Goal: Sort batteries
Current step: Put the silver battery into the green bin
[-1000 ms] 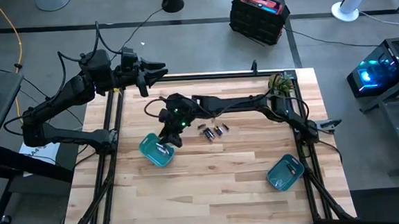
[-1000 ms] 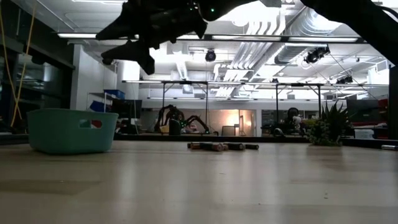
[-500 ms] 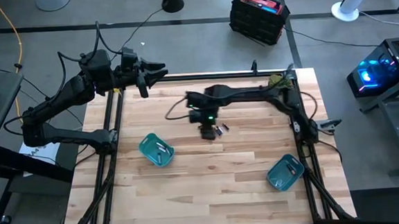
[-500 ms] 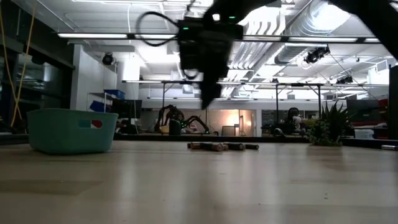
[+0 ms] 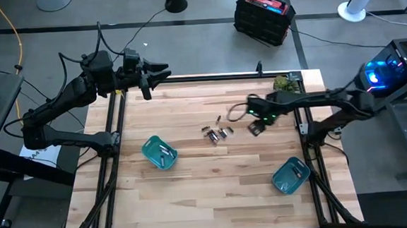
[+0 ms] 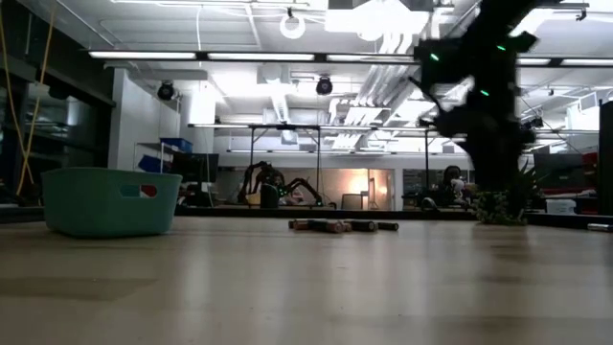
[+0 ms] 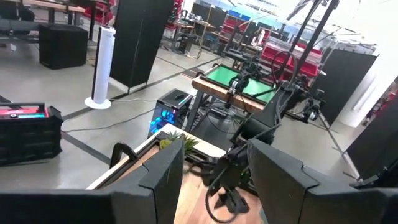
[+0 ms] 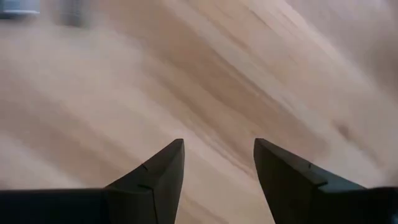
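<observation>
So the small silvery-grey cylindrical batteries (image 5: 217, 133) are lying loose in a little cluster around the middle of the pale wooden plank bench (image 5: 216, 198), a bit toward the back. In the low view they're a short row flat on the wood (image 6: 343, 226).

Right pincer (image 5: 255, 129) hangs just to the right of that cluster, not touching any of them. Its wrist view shows two dark fingers (image 8: 155, 174) spread apart with only bare wood between them, nothing pinched.

One teal rectangular plastic bin (image 5: 159, 152) sits left of the batteries with a few cells inside. A second teal bin (image 5: 291, 175) is near the front right corner, close to the black frame rail (image 5: 312, 157) along that edge.

Lots of open plank across the front half and between the two bins.

Left pincer (image 5: 160, 75) is parked up at the back left corner over the bench edge, well apart from everything, fingers spread and empty.
</observation>
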Controlling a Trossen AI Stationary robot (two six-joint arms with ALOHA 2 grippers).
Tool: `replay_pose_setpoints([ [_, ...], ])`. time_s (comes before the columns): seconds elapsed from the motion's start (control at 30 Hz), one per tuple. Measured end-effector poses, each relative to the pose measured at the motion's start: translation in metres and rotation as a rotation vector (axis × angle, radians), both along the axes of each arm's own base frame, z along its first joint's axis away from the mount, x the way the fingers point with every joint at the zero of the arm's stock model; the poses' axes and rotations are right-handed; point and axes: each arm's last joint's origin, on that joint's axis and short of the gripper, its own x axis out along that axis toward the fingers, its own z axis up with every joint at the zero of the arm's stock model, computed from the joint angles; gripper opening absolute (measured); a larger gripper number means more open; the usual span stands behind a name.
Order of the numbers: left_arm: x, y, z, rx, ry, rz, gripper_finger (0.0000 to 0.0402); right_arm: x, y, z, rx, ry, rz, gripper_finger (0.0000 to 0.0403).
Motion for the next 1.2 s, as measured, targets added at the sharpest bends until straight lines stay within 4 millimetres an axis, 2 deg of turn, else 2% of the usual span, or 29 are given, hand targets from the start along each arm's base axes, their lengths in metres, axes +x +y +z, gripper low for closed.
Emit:
replay_pose_setpoints([
  [0.13, 0.000, 0.000, 0.000, 0.001, -0.001, 0.009, 0.0172, -0.034, 0.002, -0.022, -0.001, 0.139, -0.203, 0.0188],
  [0.3, 0.000, 0.001, 0.000, 0.003, -0.001, 0.026, 0.0172, -0.060, -0.001, -0.040, -0.075, 0.282, -0.363, 0.0188],
  [0.5, 0.000, 0.001, 0.001, 0.004, -0.004, 0.031, 0.0172, -0.072, -0.010, -0.048, -0.090, 0.326, -0.433, 0.0188],
  [0.87, 0.000, 0.001, 0.000, 0.005, -0.004, 0.033, 0.0172, -0.094, -0.027, -0.061, -0.014, 0.341, -0.548, 0.0188],
  [1.2, 0.000, 0.001, 0.000, 0.004, -0.003, 0.033, 0.0172, -0.096, -0.037, -0.061, 0.099, 0.273, -0.435, 0.0188],
])
